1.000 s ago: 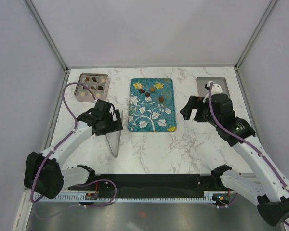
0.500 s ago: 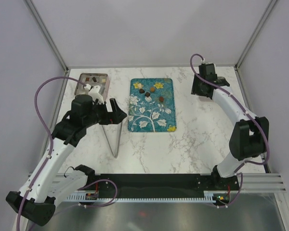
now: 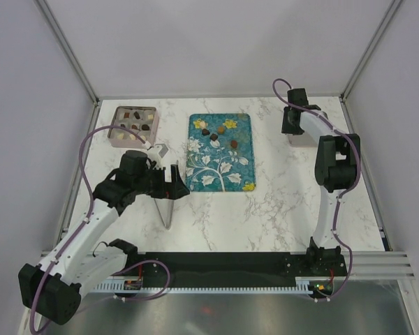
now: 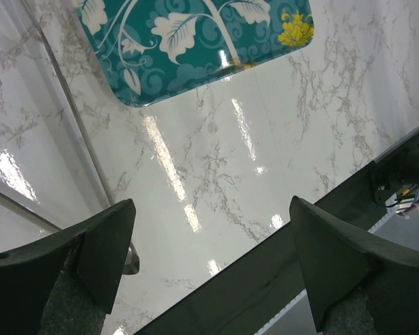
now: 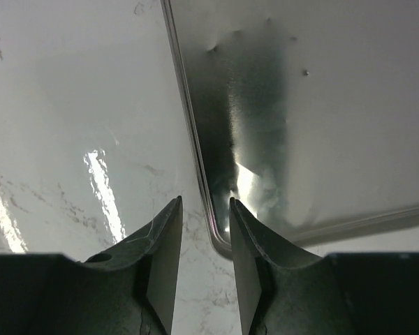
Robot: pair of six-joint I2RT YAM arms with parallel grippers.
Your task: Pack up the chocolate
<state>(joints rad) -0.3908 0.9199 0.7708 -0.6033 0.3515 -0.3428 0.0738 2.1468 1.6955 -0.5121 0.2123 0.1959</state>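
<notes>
The left arm bends at the elbow and reaches toward the middle of the table (image 3: 265,209). The left gripper (image 3: 174,183) hangs over the tongs (image 3: 167,208) with its jaws spread wide and nothing in them. Beyond it and to its right, a few pieces of chocolate (image 3: 215,137) lie on the teal tray (image 3: 220,187). More pieces sit in the square tin (image 3: 134,108), beyond it to its left.

The right arm stretches far back. The right gripper (image 5: 205,209) points down at a flat metal lid (image 5: 321,105), its narrowed jaws straddling the lid's left rim. I can't tell whether they pinch it.
</notes>
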